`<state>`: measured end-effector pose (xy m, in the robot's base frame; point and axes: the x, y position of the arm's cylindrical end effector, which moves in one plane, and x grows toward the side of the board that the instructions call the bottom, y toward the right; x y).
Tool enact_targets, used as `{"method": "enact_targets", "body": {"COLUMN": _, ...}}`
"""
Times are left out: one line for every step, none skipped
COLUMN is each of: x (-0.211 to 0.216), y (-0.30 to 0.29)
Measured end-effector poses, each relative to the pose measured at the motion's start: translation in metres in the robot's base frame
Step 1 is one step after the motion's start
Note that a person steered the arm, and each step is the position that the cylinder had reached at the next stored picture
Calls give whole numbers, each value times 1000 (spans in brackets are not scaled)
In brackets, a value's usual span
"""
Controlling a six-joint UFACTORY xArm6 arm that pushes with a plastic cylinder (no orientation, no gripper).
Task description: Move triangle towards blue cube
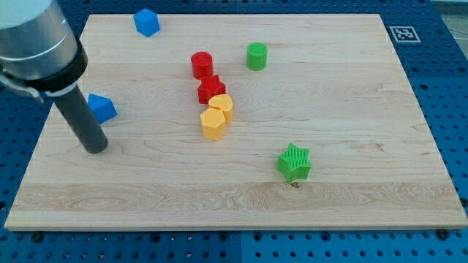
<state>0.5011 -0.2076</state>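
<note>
A blue triangle block (102,108) lies near the board's left edge. A blue cube (146,22) sits at the view's top left, well above the triangle. My tip (95,148) rests on the board just below and slightly left of the triangle, a small gap apart from it. The rod rises up and to the left to the grey arm body.
A red cylinder (202,64), a red star (210,89), a yellow heart (222,106) and a yellow hexagon (213,124) cluster mid-board. A green cylinder (257,55) is at the top middle. A green star (294,162) is at the lower right. The wooden board (351,109) lies on a blue pegboard.
</note>
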Motion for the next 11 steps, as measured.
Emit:
{"method": "enact_targets", "body": {"x": -25, "y": 0}}
{"method": "enact_targets", "body": {"x": -48, "y": 0}}
{"method": "enact_targets", "body": {"x": -66, "y": 0}}
{"method": "enact_targets", "body": {"x": -78, "y": 0}}
{"method": "enact_targets", "body": {"x": -89, "y": 0}}
{"method": "enact_targets", "body": {"x": -97, "y": 0}}
{"method": "enact_targets", "body": {"x": -99, "y": 0}}
{"method": "enact_targets", "body": {"x": -84, "y": 0}}
{"method": "enact_targets", "body": {"x": -67, "y": -6}}
{"method": "enact_targets", "body": {"x": -66, "y": -24}}
{"method": "enact_targets", "body": {"x": -76, "y": -34}}
